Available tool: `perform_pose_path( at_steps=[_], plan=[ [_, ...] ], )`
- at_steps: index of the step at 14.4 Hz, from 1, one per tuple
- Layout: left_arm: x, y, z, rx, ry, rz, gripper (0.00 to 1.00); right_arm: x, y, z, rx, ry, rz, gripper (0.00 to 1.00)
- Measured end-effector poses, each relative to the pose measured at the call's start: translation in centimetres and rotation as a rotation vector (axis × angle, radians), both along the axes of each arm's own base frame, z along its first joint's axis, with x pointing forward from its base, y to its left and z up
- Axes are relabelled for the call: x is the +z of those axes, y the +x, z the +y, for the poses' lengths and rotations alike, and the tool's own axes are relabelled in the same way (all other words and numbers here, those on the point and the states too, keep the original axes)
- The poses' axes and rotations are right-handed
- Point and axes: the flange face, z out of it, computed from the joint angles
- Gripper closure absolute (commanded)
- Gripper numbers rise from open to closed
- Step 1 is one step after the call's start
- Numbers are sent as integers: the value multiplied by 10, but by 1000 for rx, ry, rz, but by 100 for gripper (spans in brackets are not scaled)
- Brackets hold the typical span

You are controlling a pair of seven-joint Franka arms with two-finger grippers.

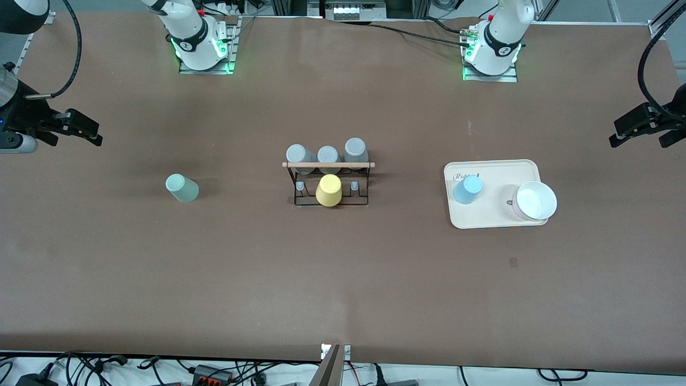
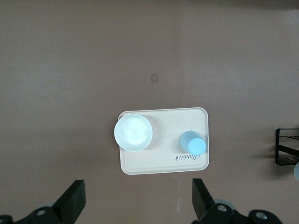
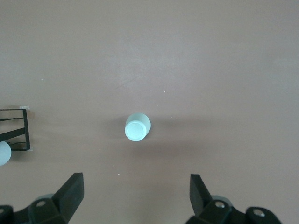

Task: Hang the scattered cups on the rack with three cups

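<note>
Two arms wait high at the surface's (image 1: 343,279) ends, each likely parked to look down on its own cup before reaching. The rack (image 1: 328,182) stands mid-surface with three grey cups (image 1: 326,155) and a yellow cup (image 1: 329,190) already on its pegs, so two pegs beside the yellow one look free. The tray (image 1: 496,217), toward the left arm's end, carries a white bowl (image 1: 536,200) and the blue cup (image 1: 468,190), mouth down. The mint cup (image 1: 182,188) sits mouth down toward the right arm's end. The left gripper (image 2: 138,198) hangs over the tray, jaws spread; the right gripper (image 3: 135,193) hangs over the mint cup, jaws spread. The wrist views show those jaws plainly; only the front view shows the rack whole.
</note>
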Motion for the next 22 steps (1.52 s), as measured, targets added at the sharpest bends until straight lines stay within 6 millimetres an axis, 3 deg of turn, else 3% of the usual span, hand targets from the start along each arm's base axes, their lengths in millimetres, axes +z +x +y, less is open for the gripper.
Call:
perform_pose_path(
  at_steps=[14,19,22],
  plan=[
    [14,-4,1,-4,49,-1,0,-7,4,4,7,0,8,0],
    [-4,-8,-20,52,-19,103,0,-15,9,4,9,1,11,0],
    [-40,1,-48,24,-66,179,0,-15,9,4,8,1,12,0]
  ],
)
